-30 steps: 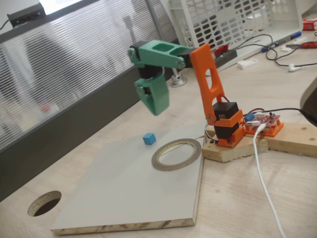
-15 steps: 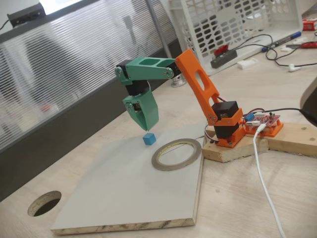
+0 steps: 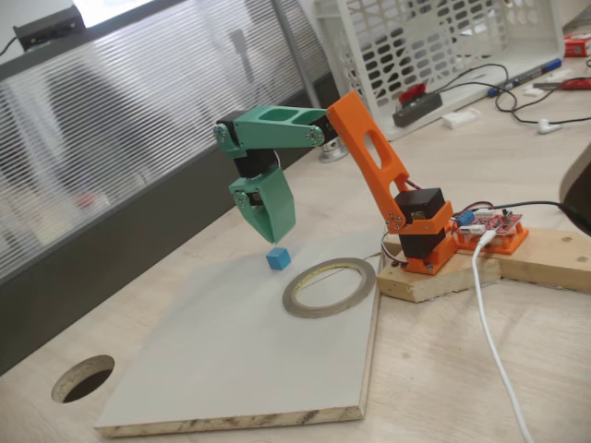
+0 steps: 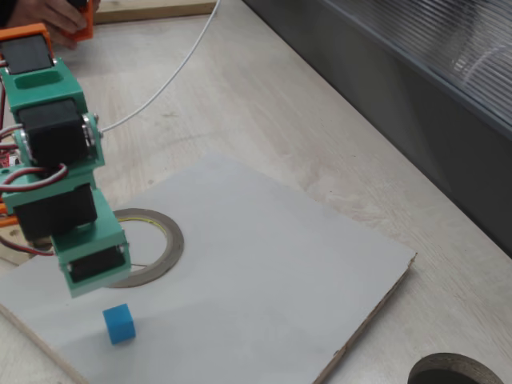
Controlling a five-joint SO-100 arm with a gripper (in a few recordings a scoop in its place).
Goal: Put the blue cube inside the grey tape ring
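The blue cube (image 3: 278, 257) (image 4: 119, 323) rests on the grey board, a little left of the grey tape ring (image 3: 330, 286) (image 4: 170, 238) in a fixed view. The ring lies flat near the board's corner by the arm's base, with nothing inside it. My green gripper (image 3: 278, 236) (image 4: 94, 278) points downward and hovers just above the cube without touching it. Its jaws look pressed together into one wedge, with nothing held.
The grey board (image 3: 231, 360) lies on the wooden table. A round cut-out hole (image 3: 83, 378) (image 4: 456, 372) is past the board's corner. The arm's wooden base block (image 3: 434, 277), a white cable (image 3: 489, 323) and a white basket (image 3: 434, 37) stand to the right and behind.
Since a second ago the arm has swung left and lowered the gripper to just above the cube. It has held still for the last half second. Cube and ring have not moved.
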